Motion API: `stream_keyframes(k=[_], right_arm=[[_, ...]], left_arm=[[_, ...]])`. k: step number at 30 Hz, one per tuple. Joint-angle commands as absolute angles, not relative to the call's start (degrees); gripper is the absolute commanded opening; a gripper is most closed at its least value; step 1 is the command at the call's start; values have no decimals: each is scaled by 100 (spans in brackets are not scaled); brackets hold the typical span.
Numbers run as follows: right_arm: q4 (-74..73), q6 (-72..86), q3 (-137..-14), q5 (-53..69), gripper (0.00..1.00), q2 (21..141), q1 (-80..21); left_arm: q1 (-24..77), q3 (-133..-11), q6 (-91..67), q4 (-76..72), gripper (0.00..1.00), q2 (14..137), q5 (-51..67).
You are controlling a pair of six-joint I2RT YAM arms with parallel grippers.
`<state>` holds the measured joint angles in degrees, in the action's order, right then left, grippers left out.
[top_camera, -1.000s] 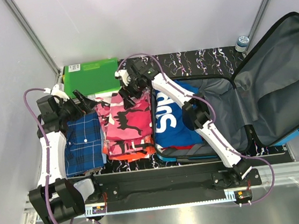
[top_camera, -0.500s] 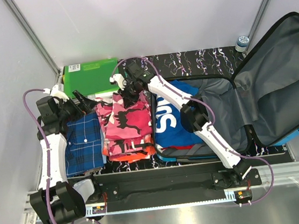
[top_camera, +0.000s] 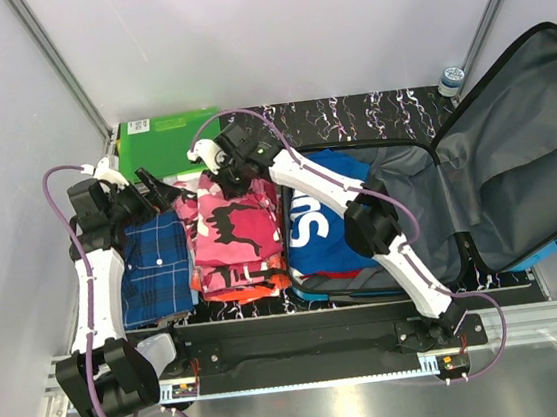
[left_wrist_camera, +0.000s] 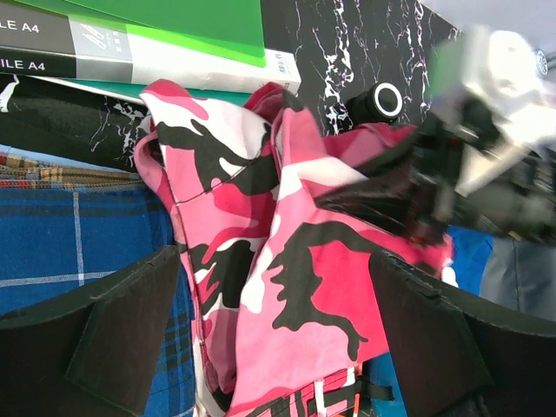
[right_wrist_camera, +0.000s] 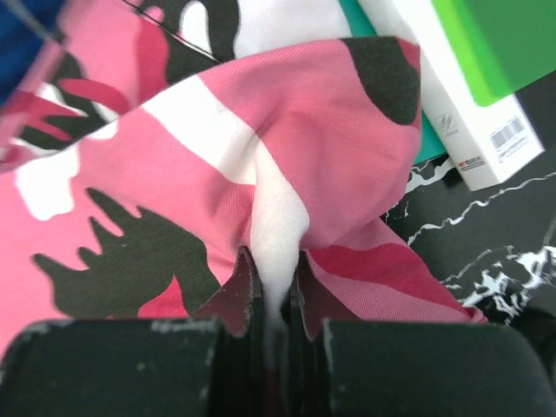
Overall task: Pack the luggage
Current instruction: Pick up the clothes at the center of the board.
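Blue luggage point(top_camera: 516, 171) open, grey-lined lid propped upright, right side

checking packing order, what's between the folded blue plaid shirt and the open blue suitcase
A pink camouflage garment, pinched by the right gripper, lies between the blue plaid shirt and the bright-blue hard-shell suitcase, per the top external view.

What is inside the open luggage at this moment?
A blue garment with white lettering lies in the luggage; grey lining beside it. A strip of red fabric shows from beneath it.
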<state>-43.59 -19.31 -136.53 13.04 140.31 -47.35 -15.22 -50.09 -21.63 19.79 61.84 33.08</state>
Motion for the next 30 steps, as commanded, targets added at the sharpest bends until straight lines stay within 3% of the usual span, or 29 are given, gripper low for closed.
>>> stream_keyframes(k=[1, 11, 30], right_arm=[[-3613, -1775, -13264, 907, 0, 12808, -5106], [-2628, -1653, -11515, 957, 0, 11339, -5291], [-1898, -1336, -9862, 985, 0, 8975, -5361]], left_arm=[[-1529, -4957, -2224, 1714, 95, 6012, 3507], [-1529, -4913, -2259, 1679, 95, 5994, 3559], [-1723, -4878, -2311, 1635, 95, 5897, 3489]])
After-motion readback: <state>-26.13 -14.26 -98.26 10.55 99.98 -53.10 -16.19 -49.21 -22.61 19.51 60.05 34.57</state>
